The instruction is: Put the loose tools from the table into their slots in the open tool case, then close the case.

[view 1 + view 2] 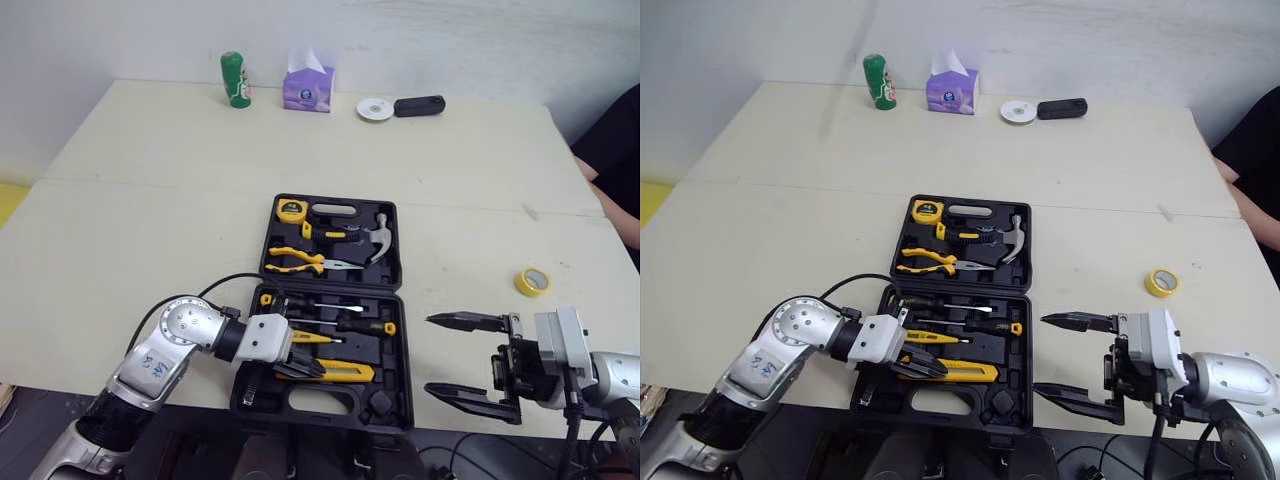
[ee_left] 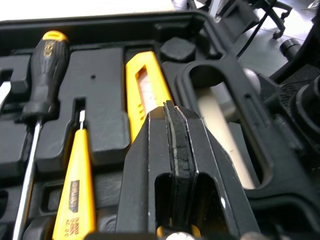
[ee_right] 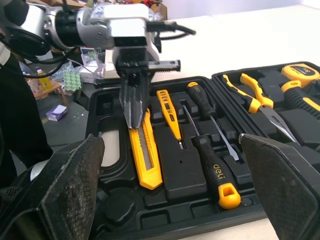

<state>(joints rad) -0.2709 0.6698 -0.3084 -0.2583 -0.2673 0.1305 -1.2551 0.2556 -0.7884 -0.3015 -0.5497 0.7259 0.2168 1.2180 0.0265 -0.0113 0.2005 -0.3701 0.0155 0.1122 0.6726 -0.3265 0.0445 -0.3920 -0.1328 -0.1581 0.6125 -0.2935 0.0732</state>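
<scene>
Our silver left arm [image 1: 165,350] bends inward, its black two-fingered left gripper [image 1: 305,366] pressed closed. Our black two-fingered right gripper [image 1: 432,354] gapes wide.

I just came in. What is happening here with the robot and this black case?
The robot is packing an open tool case on the table. Its left gripper, fingers shut, points down onto the yellow utility knife in the near half of the case, apparently pressing it into its slot. The right gripper hovers open just right of the case, holding nothing. A yellow tape roll lies on the table further right. The case is not yet closed.
</scene>
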